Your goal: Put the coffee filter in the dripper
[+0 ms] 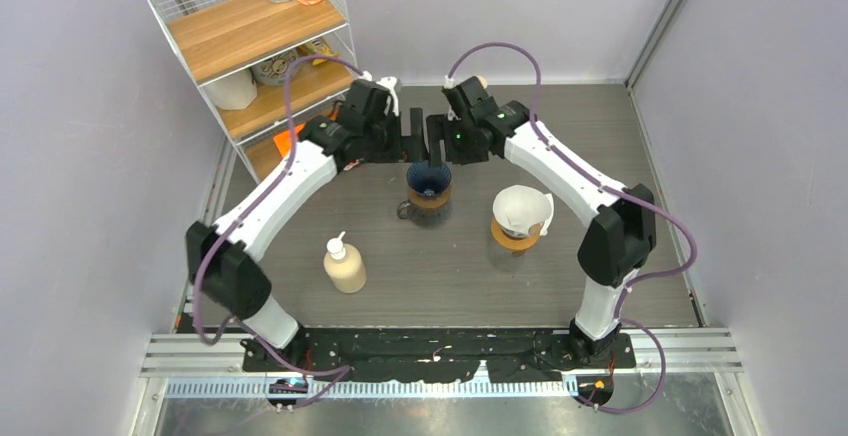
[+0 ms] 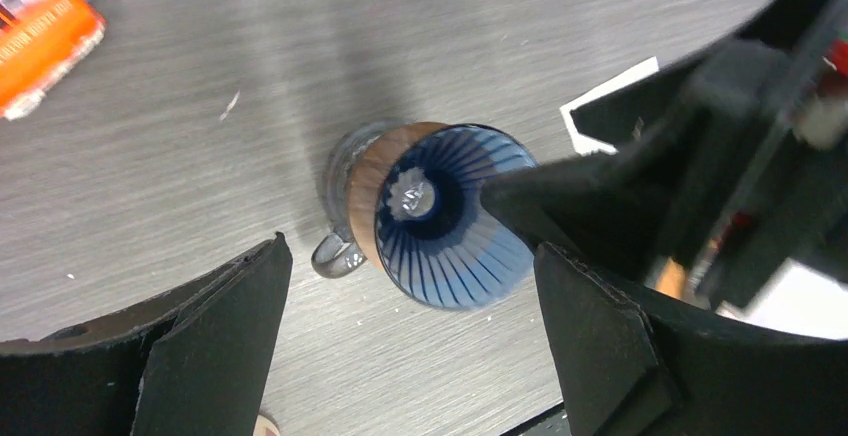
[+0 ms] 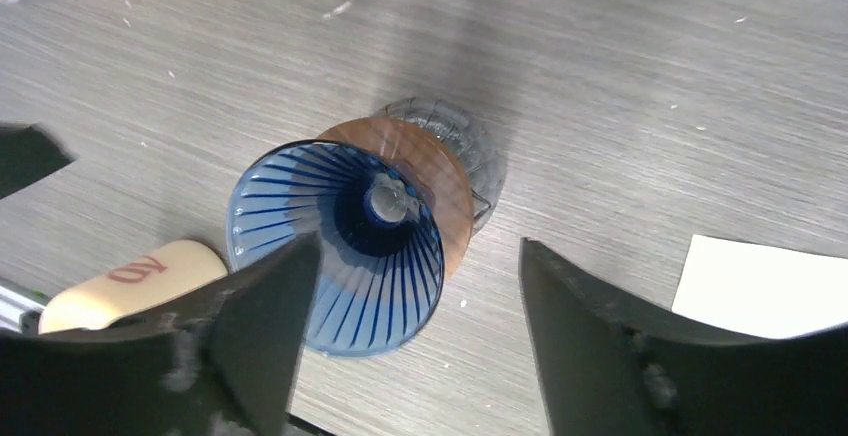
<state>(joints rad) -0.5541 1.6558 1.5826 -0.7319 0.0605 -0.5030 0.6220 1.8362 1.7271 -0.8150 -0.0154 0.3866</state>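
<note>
A blue ribbed dripper (image 1: pixel 429 180) stands on a glass carafe with a brown collar at the table's middle, and its cone is bare inside (image 2: pixel 450 246) (image 3: pixel 300 206). The white coffee filter (image 1: pixel 522 208) sits in a second, brown-collared dripper to the right. My left gripper (image 1: pixel 412 146) hovers just beyond the blue dripper with its jaws wide apart (image 2: pixel 410 246) and nothing between them. Facing it, my right gripper (image 1: pixel 437 144) is open too (image 3: pixel 420 244), one finger overlapping the blue rim in its wrist view.
A cream soap pump bottle (image 1: pixel 345 266) stands near left of the carafe. A wire shelf rack (image 1: pixel 255 46) with bottles and packets is at the back left. An orange packet (image 2: pixel 40 36) lies on the rack's bottom shelf.
</note>
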